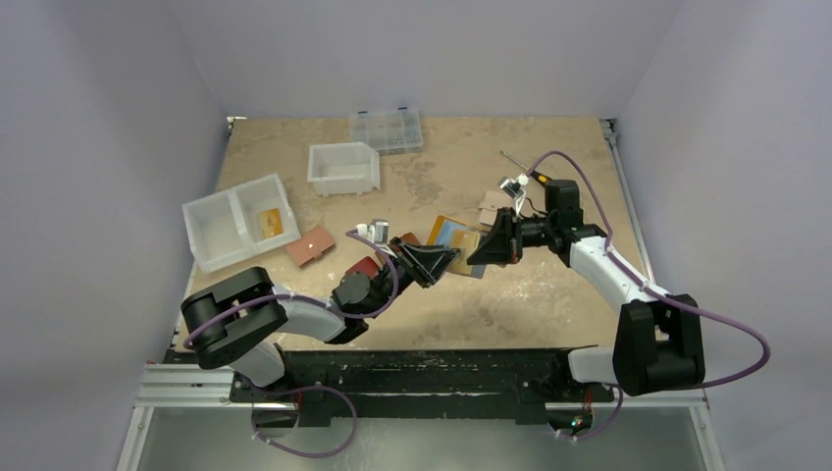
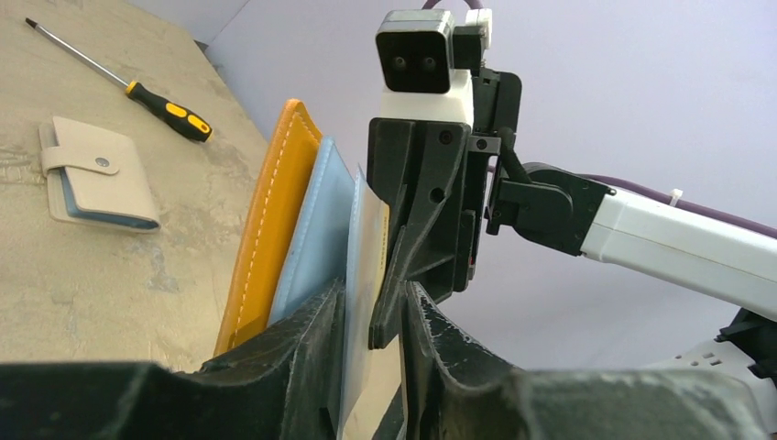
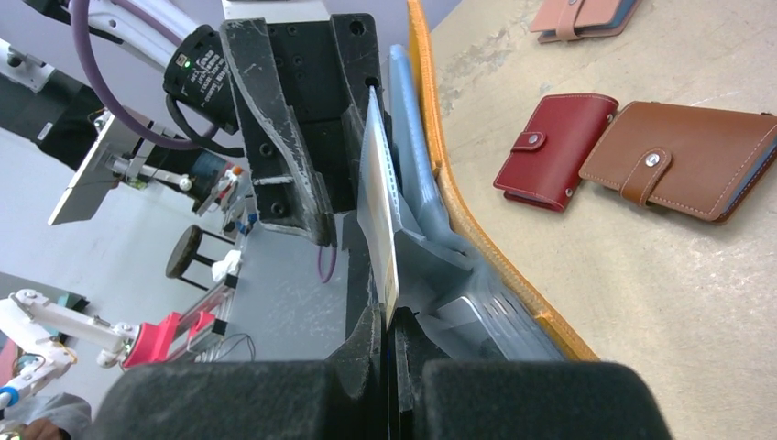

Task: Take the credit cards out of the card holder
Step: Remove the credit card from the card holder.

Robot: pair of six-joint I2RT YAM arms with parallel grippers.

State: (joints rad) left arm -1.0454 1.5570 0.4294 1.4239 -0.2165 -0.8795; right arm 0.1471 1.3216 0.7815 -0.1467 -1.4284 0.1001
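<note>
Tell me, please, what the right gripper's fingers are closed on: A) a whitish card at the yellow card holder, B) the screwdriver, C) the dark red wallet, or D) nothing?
A: in the right wrist view the right gripper is shut on the edge of the whitish card beside the card holder, while the dark red wallet lies apart from it.

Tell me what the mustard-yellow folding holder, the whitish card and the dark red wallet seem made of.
Mustard-yellow folding holder: leather or imitation, matte, pale stitching along its edge. Whitish thin card: likely plastic, smooth, stiff-looking, slight sheen. Dark red snap wallet: leather-like, stitched border, metal-looking snap.
</note>
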